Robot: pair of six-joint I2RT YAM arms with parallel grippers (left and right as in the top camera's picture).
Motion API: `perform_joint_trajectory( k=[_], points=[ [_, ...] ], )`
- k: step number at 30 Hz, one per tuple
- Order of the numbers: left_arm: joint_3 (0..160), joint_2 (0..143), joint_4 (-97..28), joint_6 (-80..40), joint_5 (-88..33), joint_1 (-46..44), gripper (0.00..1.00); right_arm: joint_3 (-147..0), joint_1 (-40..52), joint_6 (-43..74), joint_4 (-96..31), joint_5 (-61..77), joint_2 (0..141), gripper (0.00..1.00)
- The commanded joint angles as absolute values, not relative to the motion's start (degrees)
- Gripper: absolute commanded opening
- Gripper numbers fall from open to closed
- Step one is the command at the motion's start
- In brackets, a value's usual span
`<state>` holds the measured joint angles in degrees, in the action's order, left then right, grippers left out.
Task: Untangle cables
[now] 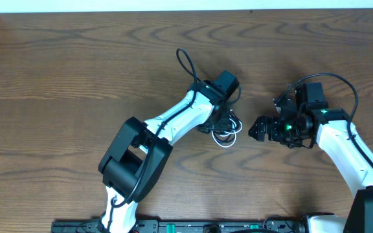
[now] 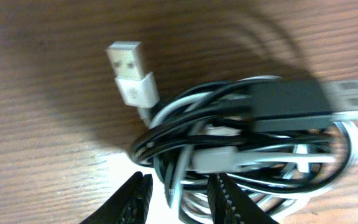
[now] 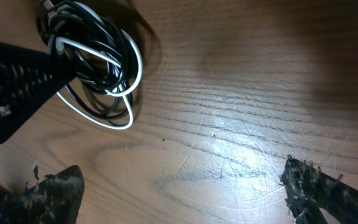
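Tangled thin black and white cables (image 2: 247,137) lie bunched on the brown wooden surface (image 1: 76,65), left gripper (image 2: 179,182) part-open astride loops, right gripper (image 3: 182,174) wide open, empty, nearby. Seizing several strands together could tighten the knot.

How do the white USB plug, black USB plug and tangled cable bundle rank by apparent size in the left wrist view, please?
1. tangled cable bundle
2. black USB plug, possibly nearer the camera
3. white USB plug
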<state>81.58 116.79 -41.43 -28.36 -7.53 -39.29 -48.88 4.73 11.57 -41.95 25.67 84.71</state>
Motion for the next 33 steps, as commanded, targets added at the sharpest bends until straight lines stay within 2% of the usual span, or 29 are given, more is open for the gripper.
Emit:
perform_joint_trajectory(
  k=[1, 2, 3, 12, 17, 21, 23, 29, 32, 33],
  points=[
    [79.6, 117.3, -41.6, -32.9, -4.2, -39.3, 0.22, -48.5, 5.0, 11.9, -41.8, 25.6, 85.0, 0.98],
    [79.6, 117.2, -41.6, -32.9, -4.2, -39.3, 0.12, -48.5, 5.0, 11.9, -41.7, 25.6, 85.0, 0.98],
    [79.6, 117.2, -41.2, -32.9, -4.2, -39.3, 0.08, -48.5, 5.0, 11.9, -41.7, 25.6, 85.0, 0.98],
    [80.3, 111.4, -42.3, -22.9, -7.0, -39.3, 0.07, -48.5, 5.1, 10.6, -41.5, 22.9, 85.0, 0.99],
    [80.3, 103.8, -42.3, -18.9, -15.7, -39.4, 0.08, -48.5, 7.3, -1.1, -40.7, 33.2, 85.0, 0.98],
    [80.2, 102.9, -43.0, -18.9, -18.1, -39.9, 0.07, -48.5, 10.5, -2.9, -38.3, 35.1, 85.0, 0.95],
    [80.1, 102.9, -43.9, -18.8, -18.5, -40.6, 0.07, -48.5, 12.3, -2.9, -36.1, 34.7, 85.0, 0.91],
    [80.1, 102.9, -44.8, -17.6, -20.6, -42.7, 0.07, -48.5, 14.6, -2.8, -32.3, 30.1, 85.0, 0.61],
    [80.1, 102.9, -44.9, -17.6, -20.6, -43.5, 0.08, -48.5, 14.7, -2.8, -32.7, 29.4, 85.0, 0.56],
    [80.1, 102.9, -44.9, -17.6, -20.6, -43.5, 0.07, -48.5, 14.7, -2.8, -32.9, 28.8, 85.0, 0.45]
  ],
)
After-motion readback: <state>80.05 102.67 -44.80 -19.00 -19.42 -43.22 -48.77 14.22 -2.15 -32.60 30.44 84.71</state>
